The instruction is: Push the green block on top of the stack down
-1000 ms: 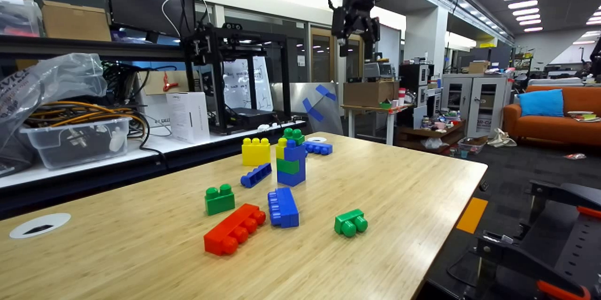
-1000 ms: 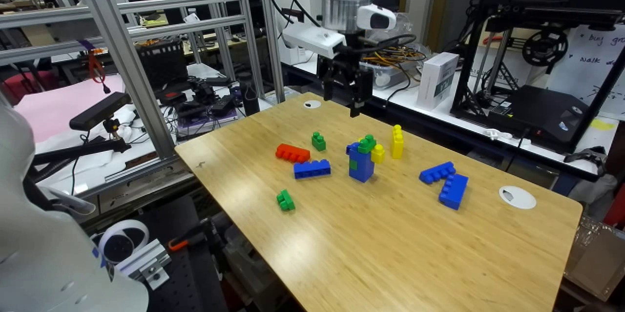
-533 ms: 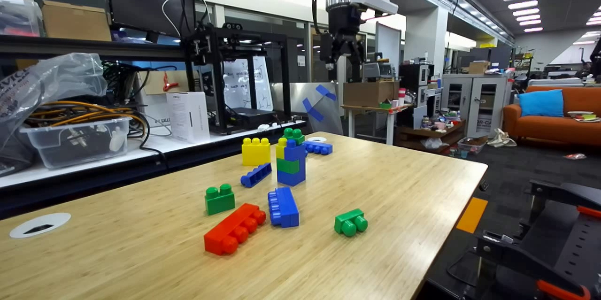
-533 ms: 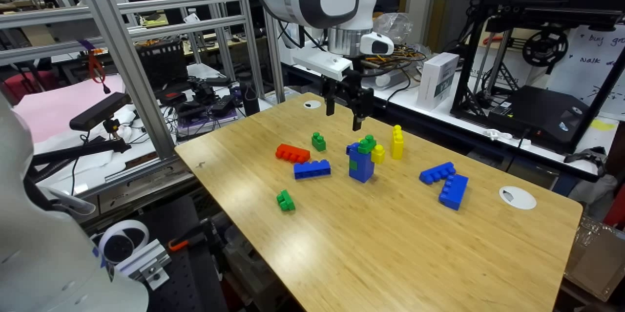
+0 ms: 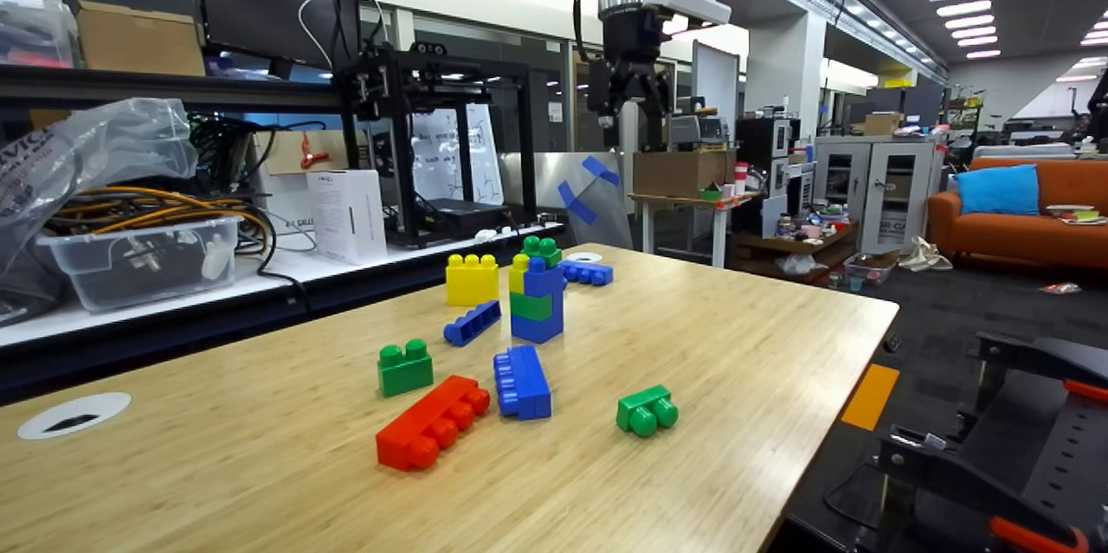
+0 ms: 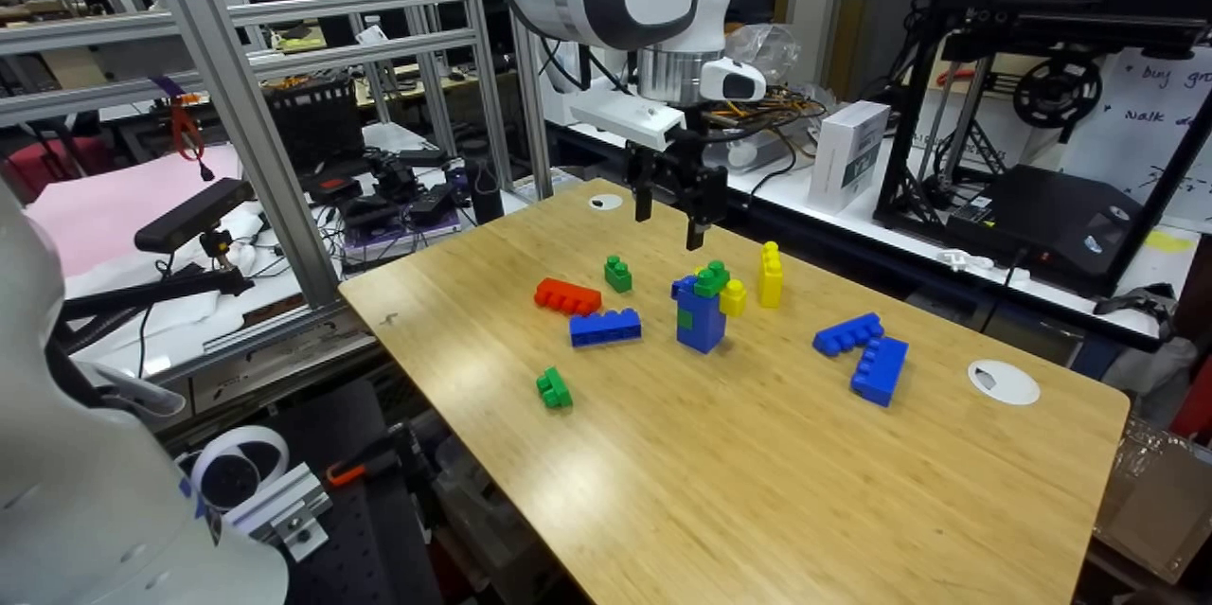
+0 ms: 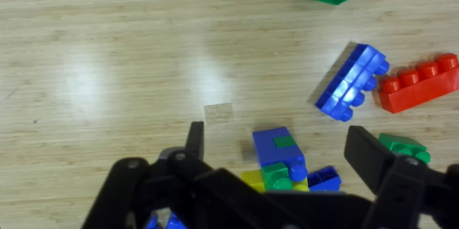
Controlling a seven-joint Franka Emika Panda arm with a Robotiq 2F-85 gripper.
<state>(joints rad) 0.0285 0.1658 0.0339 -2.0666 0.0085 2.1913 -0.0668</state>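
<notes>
Bright ceiling lights, glare on the tabletop (wrist view: two patches).

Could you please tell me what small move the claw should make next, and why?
I would probably close the claw before lowering it: in the wrist view its jaws stand wide apart, either side of the green block atop the stack, so coming straight down they might straddle it.
</notes>
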